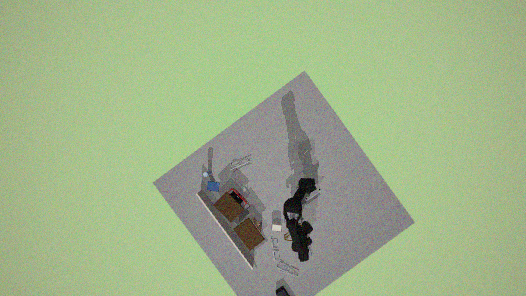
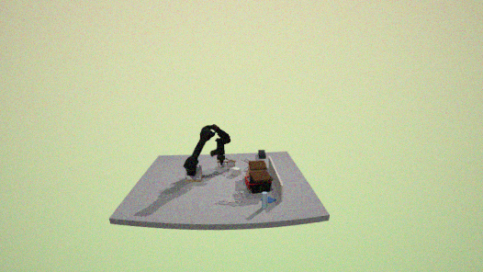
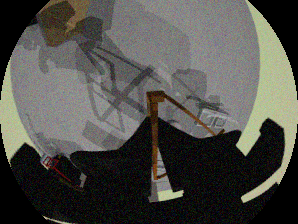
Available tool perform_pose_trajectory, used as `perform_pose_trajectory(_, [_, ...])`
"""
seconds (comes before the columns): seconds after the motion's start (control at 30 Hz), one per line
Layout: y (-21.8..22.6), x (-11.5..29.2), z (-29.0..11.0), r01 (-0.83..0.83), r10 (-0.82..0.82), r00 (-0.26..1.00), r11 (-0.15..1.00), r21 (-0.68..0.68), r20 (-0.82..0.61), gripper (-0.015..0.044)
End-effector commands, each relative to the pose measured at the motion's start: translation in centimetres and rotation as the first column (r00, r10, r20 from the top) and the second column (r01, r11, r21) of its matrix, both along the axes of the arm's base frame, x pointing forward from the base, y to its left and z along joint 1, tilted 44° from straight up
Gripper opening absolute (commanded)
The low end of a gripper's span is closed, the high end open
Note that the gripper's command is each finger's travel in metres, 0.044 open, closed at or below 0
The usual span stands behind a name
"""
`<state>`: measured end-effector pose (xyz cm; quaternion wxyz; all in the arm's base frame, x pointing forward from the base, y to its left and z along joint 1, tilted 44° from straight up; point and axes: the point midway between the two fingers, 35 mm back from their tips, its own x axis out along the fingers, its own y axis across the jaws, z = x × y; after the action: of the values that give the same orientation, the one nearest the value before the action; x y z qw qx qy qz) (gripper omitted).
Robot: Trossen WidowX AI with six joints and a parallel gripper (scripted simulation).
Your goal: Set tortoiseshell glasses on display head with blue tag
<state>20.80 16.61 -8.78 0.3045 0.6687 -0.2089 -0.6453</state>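
My gripper (image 3: 150, 119) (image 1: 295, 240) (image 2: 221, 161) is shut on the tortoiseshell glasses (image 3: 174, 106) (image 1: 288, 234). It grips one thin brown bar, and the frame hangs out ahead of the fingers, above the table. Two brown display heads (image 1: 229, 206) (image 1: 249, 233) (image 2: 258, 172) stand in a row by a low white wall (image 1: 225, 231) (image 2: 276, 176), left of my arm. The blue tag (image 1: 213, 186) (image 2: 272, 199) lies at the end of the row, beside the first head. A red mark (image 1: 241, 198) shows at that head's base. One head also shows in the wrist view (image 3: 67, 12), far from the glasses.
Two grey wire glasses (image 1: 240, 162) (image 1: 285, 261) (image 3: 113, 90) lie on the grey table (image 1: 350, 200). A small white block (image 1: 276, 227) (image 2: 236, 170) sits between my arm and the heads. A pale cylinder (image 2: 264, 198) stands by the blue tag. A dark box (image 1: 282, 290) (image 2: 262, 153) sits at the table's edge.
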Motion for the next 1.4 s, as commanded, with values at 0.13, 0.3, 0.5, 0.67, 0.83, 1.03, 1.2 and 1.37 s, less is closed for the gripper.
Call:
perform_pose_trajectory(0.13, [-0.3, -0.3, 0.3, -0.003, 0.003, 1.0, 1.0, 0.0, 0.0, 0.0])
perform_pose_trajectory(0.3, [-0.4, -0.5, 0.5, -0.003, 0.003, 1.0, 1.0, 0.0, 0.0, 0.0])
perform_pose_trajectory(0.5, [-0.6, -0.7, 0.6, -0.003, 0.003, 1.0, 1.0, 0.0, -0.001, 0.0])
perform_pose_trajectory(0.67, [-0.8, -0.9, 0.7, -0.003, 0.003, 1.0, 1.0, 0.0, -0.001, 0.0])
perform_pose_trajectory(0.83, [-0.9, -1.1, 0.8, -0.003, 0.003, 1.0, 1.0, 0.0, -0.001, 0.0])
perform_pose_trajectory(1.03, [-1.1, -1.4, 0.9, -0.003, 0.003, 1.0, 1.0, 0.0, -0.001, 0.0])
perform_pose_trajectory(1.2, [-1.2, -1.6, 1.0, -0.003, 0.003, 1.0, 1.0, 0.0, -0.001, 0.0])
perform_pose_trajectory(1.37, [-1.3, -1.8, 1.1, -0.003, 0.003, 1.0, 1.0, 0.0, -0.002, 0.0])
